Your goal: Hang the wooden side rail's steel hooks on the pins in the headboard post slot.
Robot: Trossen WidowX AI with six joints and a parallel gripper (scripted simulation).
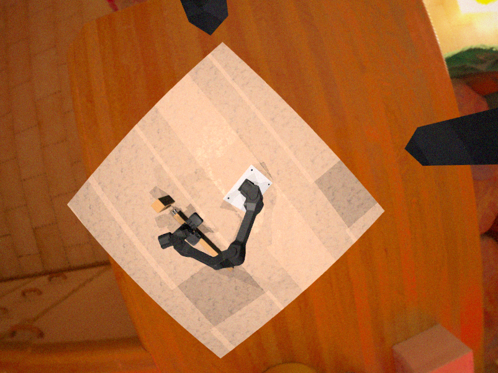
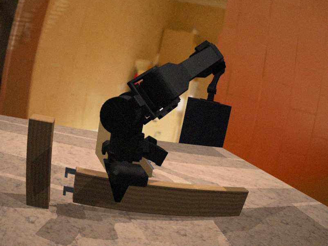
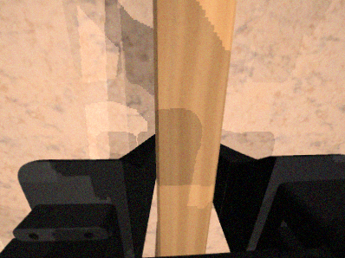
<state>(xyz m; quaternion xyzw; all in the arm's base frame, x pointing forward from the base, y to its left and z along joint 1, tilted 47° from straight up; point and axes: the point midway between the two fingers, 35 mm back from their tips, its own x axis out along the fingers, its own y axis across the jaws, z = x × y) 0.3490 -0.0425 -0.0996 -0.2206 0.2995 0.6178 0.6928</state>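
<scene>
While black hand (image 2: 117, 194) grips long wooden side rail (image 2: 175, 198), its steel hooks (image 2: 68, 181) hover just short of upright wooden headboard post (image 2: 39, 161); far end on marble worktop (image 2: 191, 229). I judge approach step; next I advance, then lower onto pins.

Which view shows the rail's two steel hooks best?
The exterior view: both steel hooks show side-on, just short of the headboard post. The top view shows only a small glint there; the wrist view shows none.
</scene>
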